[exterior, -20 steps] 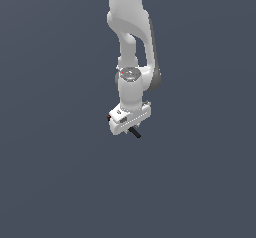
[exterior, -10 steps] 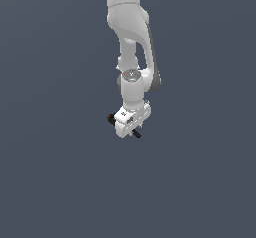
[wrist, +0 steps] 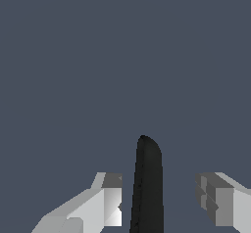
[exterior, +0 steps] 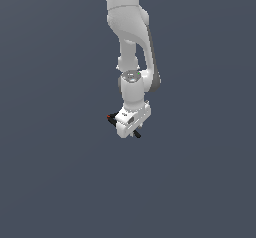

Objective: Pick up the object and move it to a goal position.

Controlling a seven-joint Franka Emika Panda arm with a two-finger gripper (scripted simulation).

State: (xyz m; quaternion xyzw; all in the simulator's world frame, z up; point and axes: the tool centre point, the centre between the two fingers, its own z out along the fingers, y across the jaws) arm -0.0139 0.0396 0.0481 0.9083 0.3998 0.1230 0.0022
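In the exterior view the white gripper hangs from the arm, directly over the object, a thin black item. Its ends stick out on both sides of the hand, and the end toward the exterior view's left carries a tiny red spot. In the wrist view the black bar of the object runs between the two fingers. A visible gap stays on each side of the bar, so the gripper is open around it and the jaws do not touch it.
Only a plain dark grey-blue surface surrounds the arm. No other objects, containers or edges show in either view.
The hand has turned about its own axis while staying at nearly the same spot. The red-spotted end of the object now shows at the hand's left side.
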